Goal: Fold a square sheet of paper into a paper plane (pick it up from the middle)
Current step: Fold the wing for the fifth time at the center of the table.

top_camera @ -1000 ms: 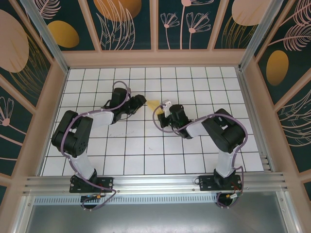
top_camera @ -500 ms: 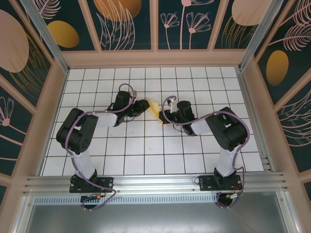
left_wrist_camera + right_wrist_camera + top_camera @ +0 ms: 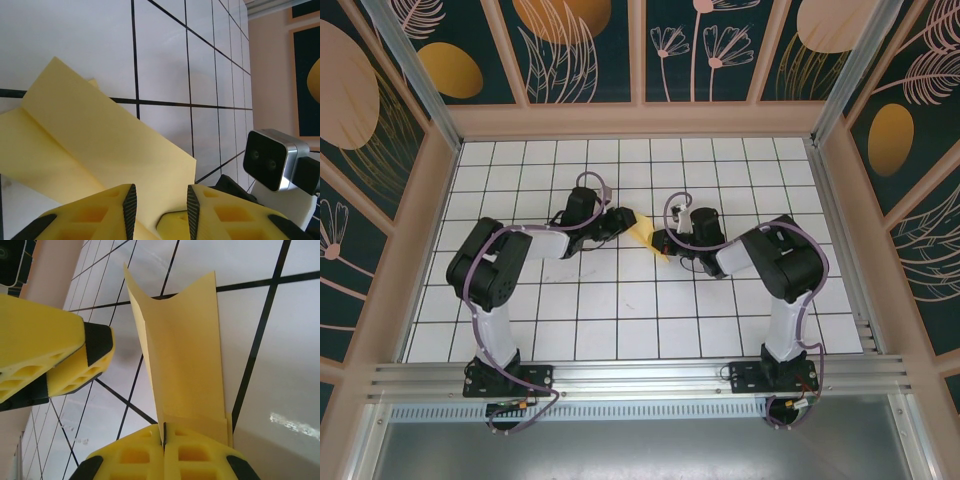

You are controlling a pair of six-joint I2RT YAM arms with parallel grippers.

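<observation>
We clench right end effector (image 3: 164, 436) on near end of folded sheet of paper (image 3: 187, 365). Sheet stretches ahead over tabletop (image 3: 285, 390). Farther left, our left end effector (image 3: 160, 202), fingers narrowly parted, nothing between, just beside sheet.

Bright, even light fell from above. The white table (image 3: 620, 300) carried only faint, soft shadows; a grey one lay beside the folded paper (image 3: 190, 355). A small glare streak marked one tile in the right wrist view.

Paper (image 3: 642, 232) between left and right jaws
</observation>
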